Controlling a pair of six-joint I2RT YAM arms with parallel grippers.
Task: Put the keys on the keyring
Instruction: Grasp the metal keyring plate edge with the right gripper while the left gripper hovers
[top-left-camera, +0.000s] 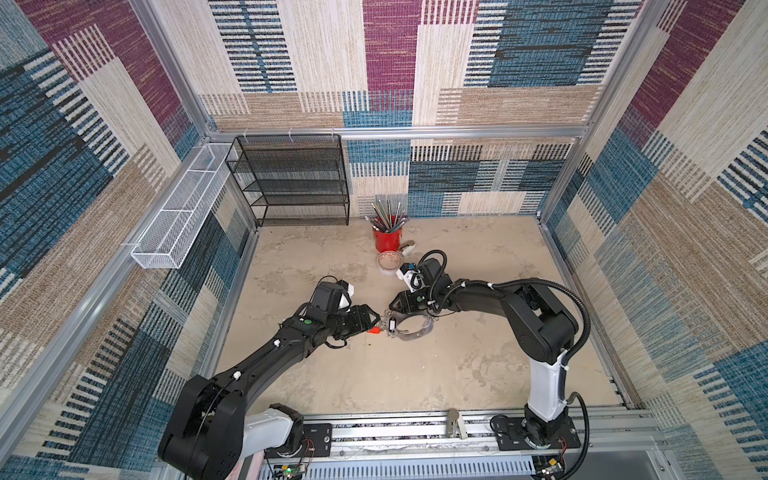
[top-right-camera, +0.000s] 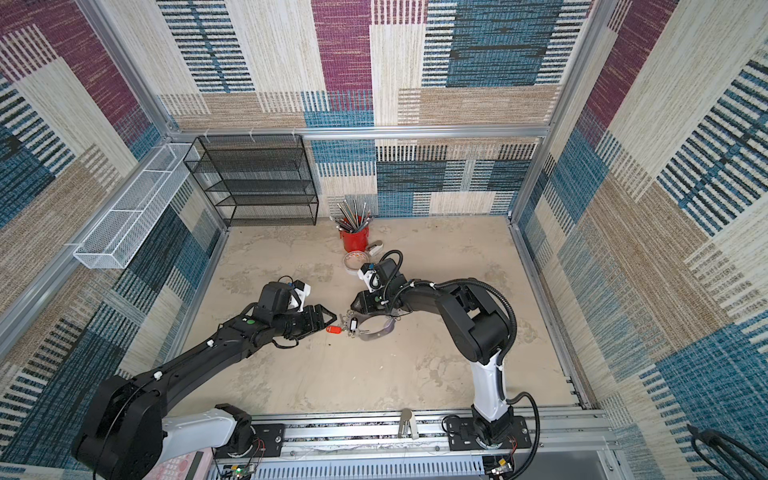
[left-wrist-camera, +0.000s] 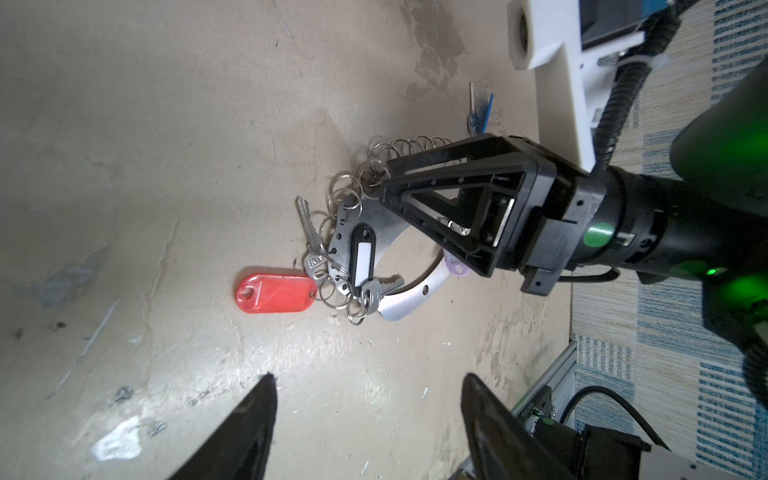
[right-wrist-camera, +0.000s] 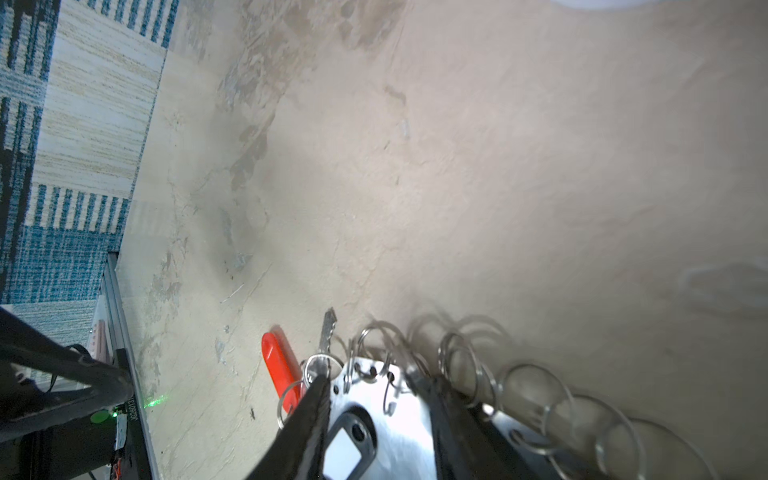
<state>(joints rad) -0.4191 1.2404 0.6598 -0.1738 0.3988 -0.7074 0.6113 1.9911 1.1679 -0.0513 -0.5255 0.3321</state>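
Right gripper (left-wrist-camera: 382, 191) jaws clamped on ringed end of flat gray crescent metal keyring (left-wrist-camera: 399, 299). Left gripper (left-wrist-camera: 370, 415) jaws apart, empty, near red-tagged silver key (left-wrist-camera: 274, 293), seemingly hooked onto keyring beside black-and-white-tagged key (left-wrist-camera: 363, 253). Blue-tagged key (left-wrist-camera: 478, 110) lies apart on table (left-wrist-camera: 166, 166): likely next; pinch metal head, keep keyring steady. Table mottled beige; walls (top-left-camera: 540, 62) patchwork carpet.

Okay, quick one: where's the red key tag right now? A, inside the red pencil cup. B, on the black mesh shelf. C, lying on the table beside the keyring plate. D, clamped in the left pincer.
C: the red tag lies flat on the table next to the keyring, and the left pincer is open and empty, short of it.
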